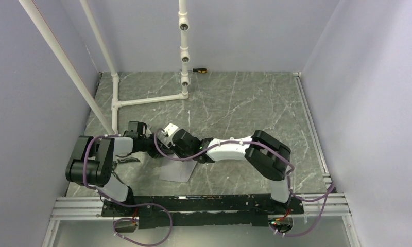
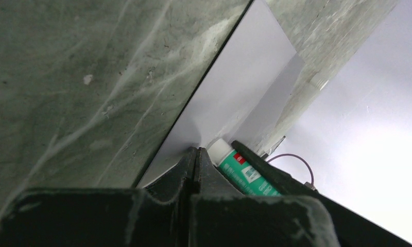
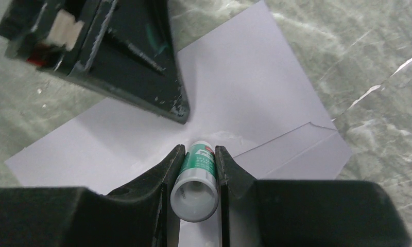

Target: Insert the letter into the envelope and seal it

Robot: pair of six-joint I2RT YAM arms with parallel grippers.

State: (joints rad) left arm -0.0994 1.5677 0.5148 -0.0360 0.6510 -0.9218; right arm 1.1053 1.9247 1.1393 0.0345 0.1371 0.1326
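Evidently light, limp and slippery, the envelope (image 3: 255, 92) lies flat toward the surface's (image 1: 245, 103) near edge, left of centre. The left pincer (image 2: 196, 152), pressed together, pins it down. The right pincer (image 3: 193, 154) pinches a glue stick (image 3: 196, 175) against the paper. Better held by pressing flat than by lifting.

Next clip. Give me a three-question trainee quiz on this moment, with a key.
1. True or false: the right gripper is shut on a green-labelled cylindrical glue stick.
2. The shut left gripper presses its tips on: A) the flat light grey paper envelope; B) a tan-orange sheet; C) a white plastic pipe.
3. What small tool lies at the far edge of the grey marbled table?
Key: 1 true. 2 A. 3 a black-and-yellow-handled screwdriver.
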